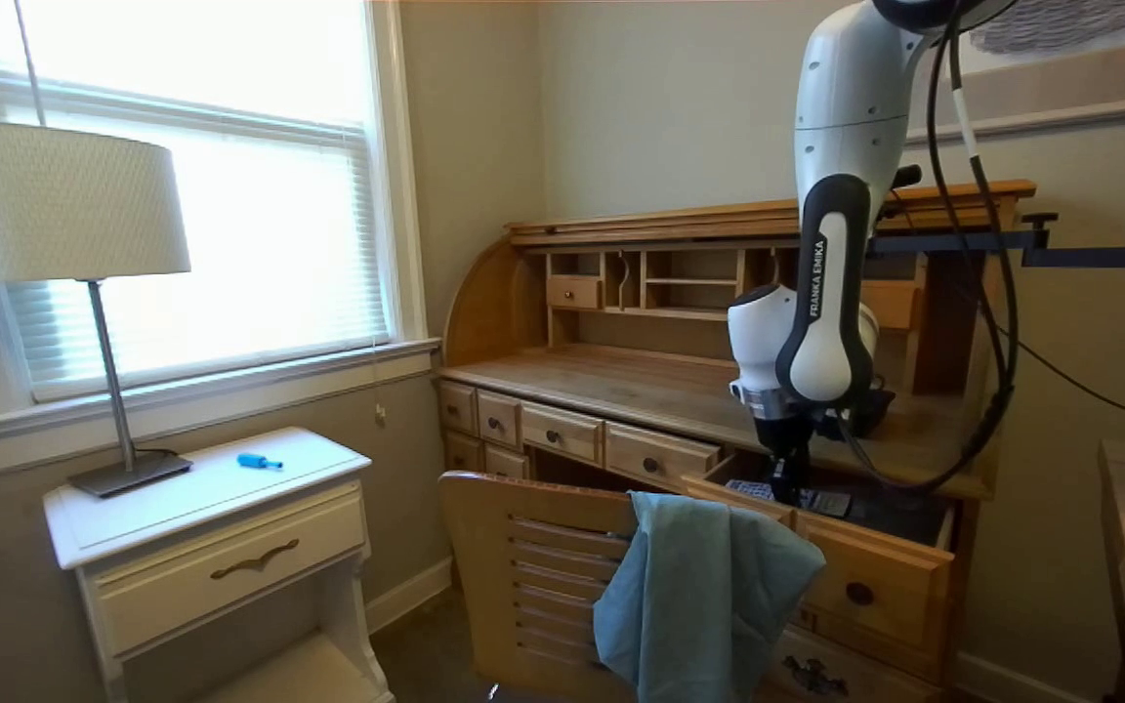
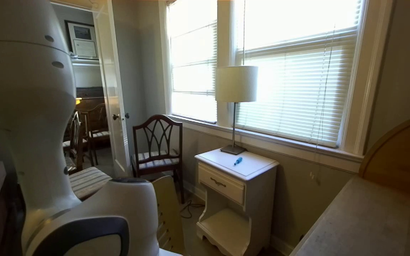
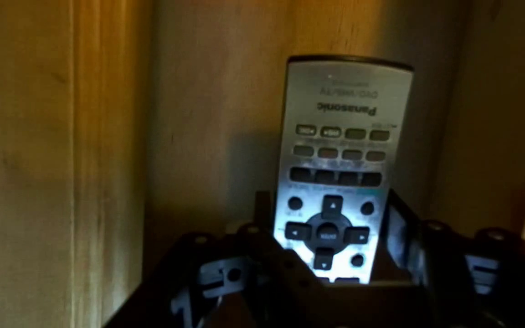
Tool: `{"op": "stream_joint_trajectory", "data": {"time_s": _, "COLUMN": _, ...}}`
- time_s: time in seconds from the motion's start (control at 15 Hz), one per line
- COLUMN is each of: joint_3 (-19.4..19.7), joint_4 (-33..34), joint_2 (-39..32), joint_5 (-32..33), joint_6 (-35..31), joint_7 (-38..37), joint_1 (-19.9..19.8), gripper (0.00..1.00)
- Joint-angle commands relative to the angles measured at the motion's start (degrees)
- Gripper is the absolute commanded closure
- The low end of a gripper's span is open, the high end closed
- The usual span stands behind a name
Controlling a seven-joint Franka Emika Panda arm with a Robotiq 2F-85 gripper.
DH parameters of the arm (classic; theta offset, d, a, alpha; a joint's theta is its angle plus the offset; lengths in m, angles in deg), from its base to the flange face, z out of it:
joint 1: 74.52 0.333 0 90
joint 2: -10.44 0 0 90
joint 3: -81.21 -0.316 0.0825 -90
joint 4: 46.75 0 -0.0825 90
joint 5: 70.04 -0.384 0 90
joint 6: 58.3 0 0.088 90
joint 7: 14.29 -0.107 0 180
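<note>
- Black two-fingered gripper (image 3: pixel 328 205), foremost in your wrist view: fingers (image 3: pixel 398 228) stand on either side of a silver-grey, flat, oblong plastic Panasonic remote control (image 3: pixel 340 164), clamped on its long edges as far as you can judge.
- Remote control, black-buttoned, lettering upside down to you: inside or just above a golden-brown wooden drawer (image 1: pixel 899 576); whether it touches the bottom, you cannot tell.
- Drawer: pulled out from a honey-coloured wooden roll-top desk (image 1: pixel 602 376); beside your gripper, in an exterior view, shows a blue-and-white patterned item (image 1: pixel 753 491), too small to name.
- Pale slatted wooden chair (image 1: pixel 479 566), limp teal cloth (image 1: pixel 699 586) over its back: before the desk, partly hiding the drawer.
- White-painted wooden nightstand (image 1: pixel 313 454), bearing, in both exterior views, a small blue tool-like object (image 1: pixel 255 461) and a metal lamp (image 1: pixel 64 205) with cream drum shade: well apart from your gripper.
- Progress, by judgement, as far as your views show: done, the drawer drawn out and your grip apparently taken; outstanding, the remote control neither let go nor clear of the drawer.
</note>
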Motion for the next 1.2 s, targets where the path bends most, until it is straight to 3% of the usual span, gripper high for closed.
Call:
{"op": "stream_joint_trajectory", "data": {"time_s": 0.0, "joint_3": 0.9, "joint_4": -5.4, "joint_2": 5.2, "joint_5": -1.2, "joint_6": -0.5, "joint_7": -2.4, "joint_1": 2.8, "gripper": 0.65}}
{"op": "stream_joint_trajectory", "data": {"time_s": 0.33, "joint_3": 1.5, "joint_4": -8.0, "joint_2": 8.4, "joint_5": -1.3, "joint_6": -1.1, "joint_7": -4.8, "joint_1": 4.2, "gripper": 0.65}}
{"op": "stream_joint_trajectory", "data": {"time_s": 0.67, "joint_3": 0.6, "joint_4": -6.9, "joint_2": 7.5, "joint_5": -1.0, "joint_6": 1.0, "joint_7": -3.9, "joint_1": 2.8, "gripper": 0.65}}
{"op": "stream_joint_trajectory", "data": {"time_s": 0.73, "joint_3": 1.0, "joint_4": -6.6, "joint_2": 7.1, "joint_5": -0.6, "joint_6": 1.5, "joint_7": -3.6, "joint_1": 3.1, "gripper": 0.34}}
{"op": "stream_joint_trajectory", "data": {"time_s": 0.8, "joint_3": 1.6, "joint_4": -6.1, "joint_2": 6.4, "joint_5": -0.1, "joint_6": 1.6, "joint_7": -3.3, "joint_1": 3.4, "gripper": 0.13}}
{"op": "stream_joint_trajectory", "data": {"time_s": 1.13, "joint_3": 3.1, "joint_4": -4.9, "joint_2": 4.1, "joint_5": 6.6, "joint_6": 1.5, "joint_7": 6.4, "joint_1": 2.7, "gripper": 0.0}}
